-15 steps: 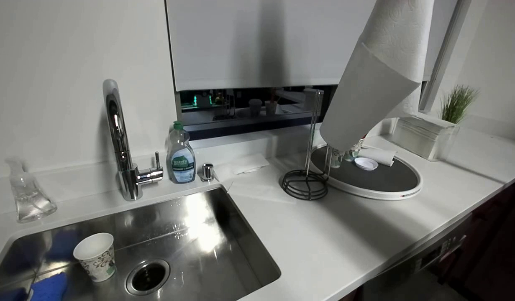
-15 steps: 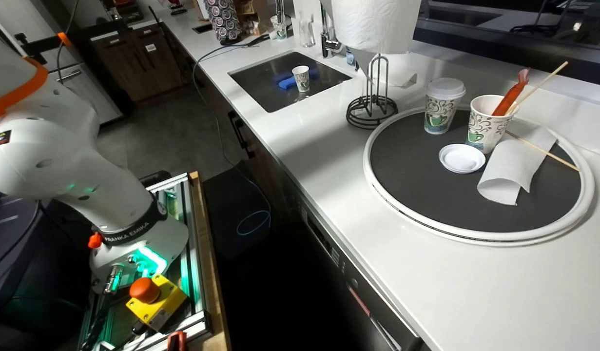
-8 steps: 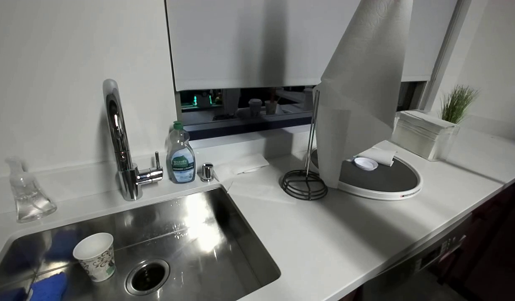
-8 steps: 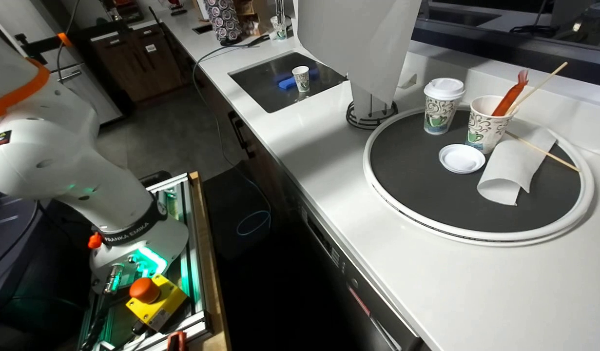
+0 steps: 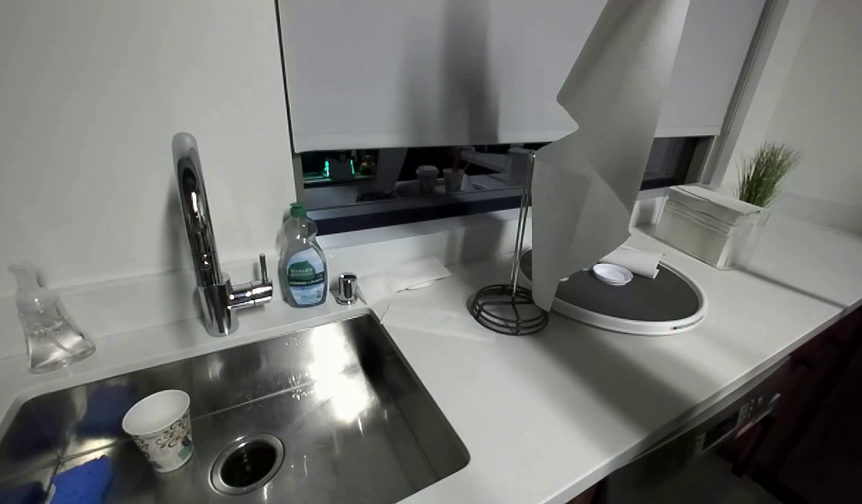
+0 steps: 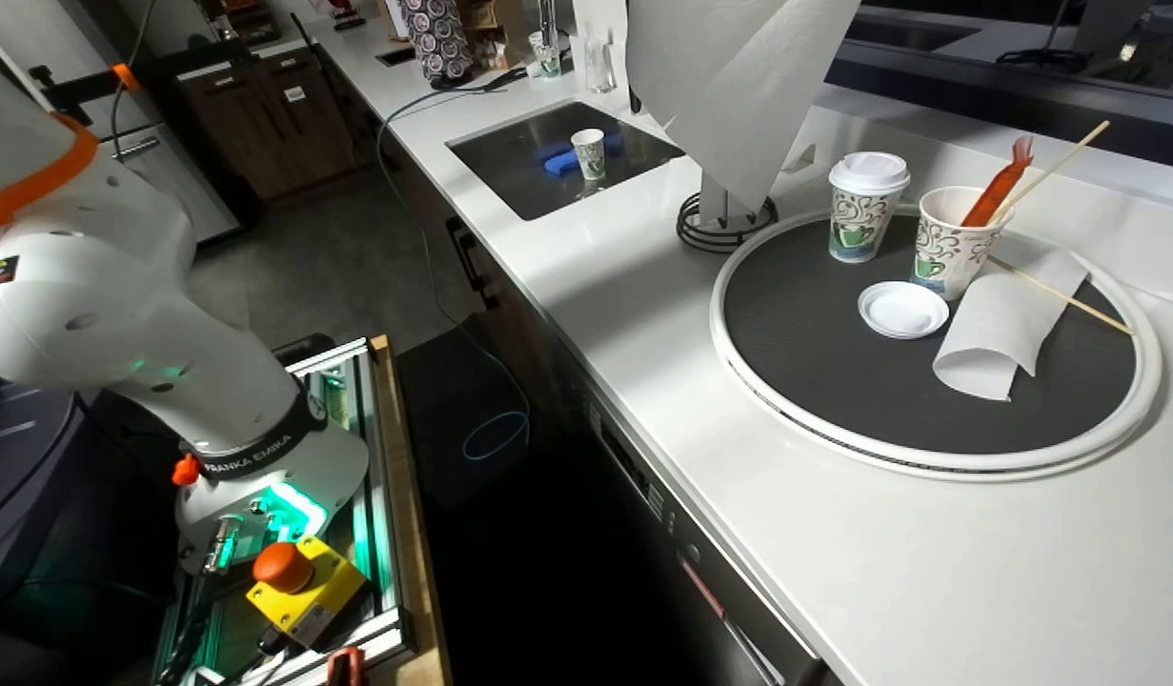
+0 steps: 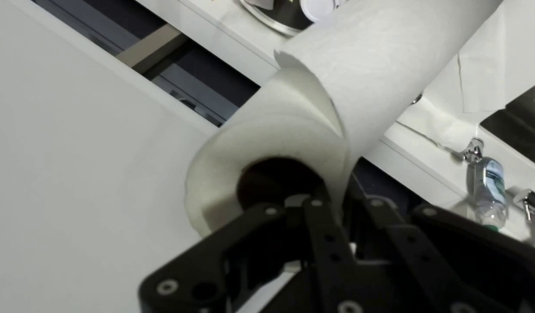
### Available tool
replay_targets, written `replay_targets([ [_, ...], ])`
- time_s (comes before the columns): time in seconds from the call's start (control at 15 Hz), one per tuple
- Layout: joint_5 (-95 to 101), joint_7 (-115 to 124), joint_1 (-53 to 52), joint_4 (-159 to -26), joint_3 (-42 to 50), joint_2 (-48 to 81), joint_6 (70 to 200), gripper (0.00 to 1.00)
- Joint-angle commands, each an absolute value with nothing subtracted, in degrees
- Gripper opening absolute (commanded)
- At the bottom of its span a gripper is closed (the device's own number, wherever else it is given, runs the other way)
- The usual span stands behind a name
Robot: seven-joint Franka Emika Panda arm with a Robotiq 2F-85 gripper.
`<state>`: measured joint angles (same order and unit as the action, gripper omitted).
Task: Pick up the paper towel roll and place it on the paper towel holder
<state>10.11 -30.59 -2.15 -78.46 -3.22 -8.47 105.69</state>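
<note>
My gripper (image 7: 340, 193) is shut on the wall of the white paper towel roll (image 7: 389, 69) in the wrist view. One finger is inside the core and one is outside. The roll slants away from the gripper. In both exterior views a loose, creased sheet of it hangs down (image 5: 599, 161) (image 6: 738, 86) and hides most of the roll; the gripper is out of view there. The paper towel holder stands on the counter, with its dark ring base (image 5: 522, 327) (image 6: 700, 240) and chrome upright (image 5: 522, 220). The sheet hangs beside and partly in front of the upright.
A round dark tray (image 6: 834, 381) beside the holder bears a lidded cup (image 6: 862, 210), a cup with sticks (image 6: 943, 243), lids and a paper piece. A sink (image 5: 318, 420), faucet (image 5: 199, 231) and soap bottle (image 5: 304, 269) are on the holder's other side. A napkin box (image 5: 711, 224) stands behind.
One second ago the roll showed its patterned side, with its lower end above the holder. A loose sheet has since dropped beside the holder; in the last half second it has swung and folded narrower.
</note>
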Motion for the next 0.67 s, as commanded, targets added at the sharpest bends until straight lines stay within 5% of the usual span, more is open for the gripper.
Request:
replay_targets([
  [0.0, 11.6, -32.1, -2.4, -80.0, -3.7, -5.5, 107.9, 0.03],
  [0.6, -3.7, -53.8, -2.5, -77.3, -4.4, 3.5, 103.3, 0.03],
])
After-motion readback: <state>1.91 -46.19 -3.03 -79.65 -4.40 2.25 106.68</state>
